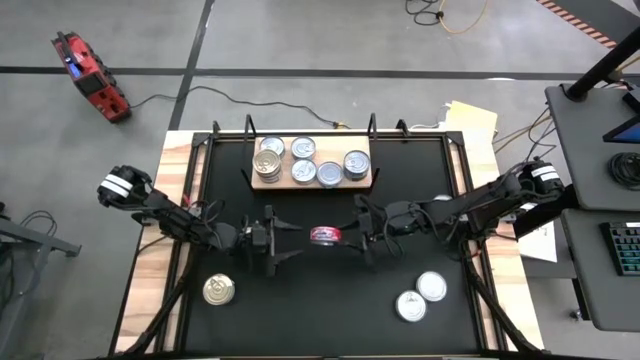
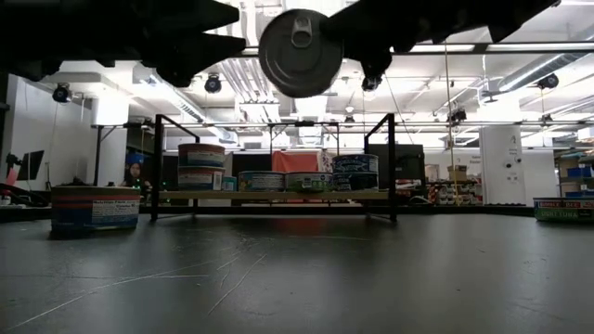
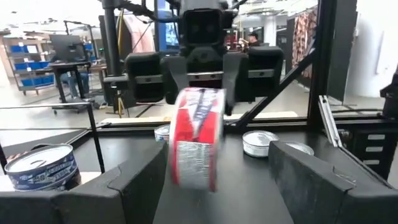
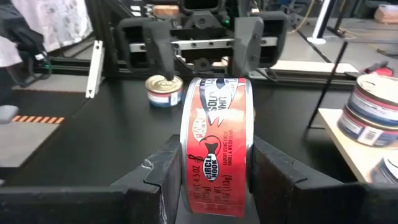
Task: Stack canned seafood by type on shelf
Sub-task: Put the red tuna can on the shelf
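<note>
Black table (image 1: pixel 300 300) mid-shot: right gripper (image 1: pixel 352 236) is clamped on a red-labelled can (image 1: pixel 325 236), holding it on edge above the table's middle. Left gripper (image 1: pixel 283 240) sits just left of it, fingers spread wide, not touching. Shelf (image 1: pixel 262 183) at the far side carries several tins.

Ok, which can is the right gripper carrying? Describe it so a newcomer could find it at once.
Start at the black table and go to its middle, in front of the wooden shelf. There the right gripper is shut on the red-labelled can, tipped on its edge in mid-air, facing the open left gripper. It is the only red can; the others vary in colour and lie flat.
</note>
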`<act>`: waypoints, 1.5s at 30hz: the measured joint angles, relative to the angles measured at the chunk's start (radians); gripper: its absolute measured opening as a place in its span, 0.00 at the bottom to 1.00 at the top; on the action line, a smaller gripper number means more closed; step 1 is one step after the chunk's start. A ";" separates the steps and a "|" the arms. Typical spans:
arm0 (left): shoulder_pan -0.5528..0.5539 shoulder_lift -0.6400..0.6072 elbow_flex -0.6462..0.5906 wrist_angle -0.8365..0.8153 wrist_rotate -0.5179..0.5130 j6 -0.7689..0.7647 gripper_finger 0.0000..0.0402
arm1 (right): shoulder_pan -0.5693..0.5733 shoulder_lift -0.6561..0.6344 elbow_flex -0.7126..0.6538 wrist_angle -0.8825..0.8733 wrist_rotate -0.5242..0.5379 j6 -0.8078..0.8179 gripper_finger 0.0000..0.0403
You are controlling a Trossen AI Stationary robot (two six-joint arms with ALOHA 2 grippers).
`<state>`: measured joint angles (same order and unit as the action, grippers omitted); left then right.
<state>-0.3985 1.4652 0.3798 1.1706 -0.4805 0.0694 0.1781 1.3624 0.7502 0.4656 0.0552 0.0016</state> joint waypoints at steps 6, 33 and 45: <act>0.023 0.002 0.000 -0.014 -0.009 0.009 0.66 | -0.020 0.000 0.000 -0.009 -0.001 -0.022 0.35; 0.145 0.157 0.166 -0.024 0.183 0.115 0.65 | -0.019 0.001 0.000 0.061 -0.011 -0.082 0.35; 0.148 0.134 0.154 -0.029 0.175 0.128 0.29 | -0.019 0.001 0.000 0.032 -0.008 -0.055 0.44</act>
<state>-0.2508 1.5997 0.5339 1.1416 -0.3050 0.1970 0.1593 1.3632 0.7498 0.4974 0.0468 -0.0532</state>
